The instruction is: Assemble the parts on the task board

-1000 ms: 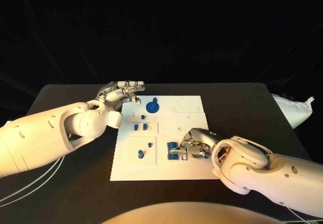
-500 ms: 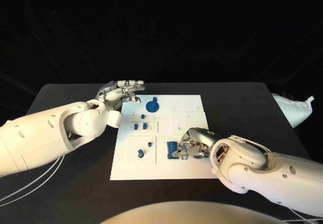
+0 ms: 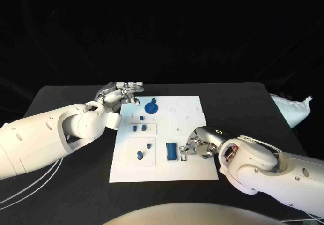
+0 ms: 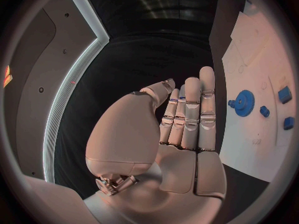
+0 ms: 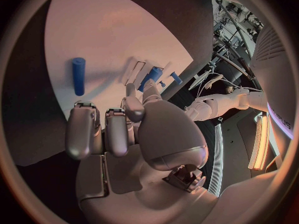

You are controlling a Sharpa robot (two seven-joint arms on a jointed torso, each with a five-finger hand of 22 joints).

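Note:
The white task board (image 3: 192, 171) lies mid-table. On it are a blue gear (image 3: 153, 107), several small blue parts (image 3: 140, 127) and a long blue cylinder (image 3: 172, 151) lying flat. My right hand (image 3: 197, 146) hovers just right of that cylinder with its fingers curled in. In the right wrist view the cylinder (image 5: 77, 75) lies free on the board (image 5: 99, 35), beyond the curled fingers (image 5: 115, 129), and nothing shows between them. My left hand (image 3: 122, 93) sits at the board's far left corner, fingers straight and empty. The left wrist view shows that hand (image 4: 184, 119) beside the gear (image 4: 244, 103).
A white bag (image 3: 291, 108) lies at the table's right edge. More small blue parts (image 5: 152, 74) stand on the board past my right hand. Black table top (image 3: 250, 108) runs around the board on all sides.
My right hand has drawn slightly right and away from the blue cylinder, which now shows more fully. The left hand has stayed in place.

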